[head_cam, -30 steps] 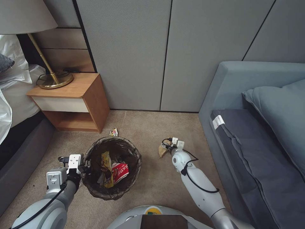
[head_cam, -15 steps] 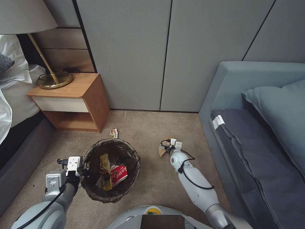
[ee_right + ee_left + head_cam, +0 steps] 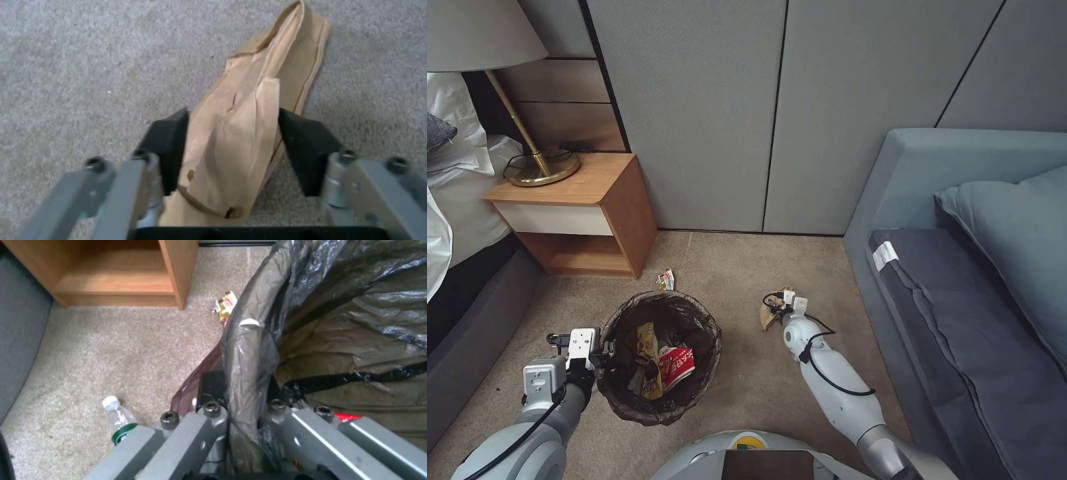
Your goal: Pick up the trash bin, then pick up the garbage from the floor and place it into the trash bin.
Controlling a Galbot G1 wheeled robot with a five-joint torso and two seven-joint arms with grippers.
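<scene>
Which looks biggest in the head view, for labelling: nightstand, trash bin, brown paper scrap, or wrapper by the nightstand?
Largest to smallest as they appear:
1. nightstand
2. trash bin
3. brown paper scrap
4. wrapper

The bin is nearer the camera, yet looks smaller.

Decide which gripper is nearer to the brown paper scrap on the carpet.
Right. The right gripper straddles the brown paper scrap, fingers open either side. The left gripper is shut on the trash bin rim, well away.
</scene>
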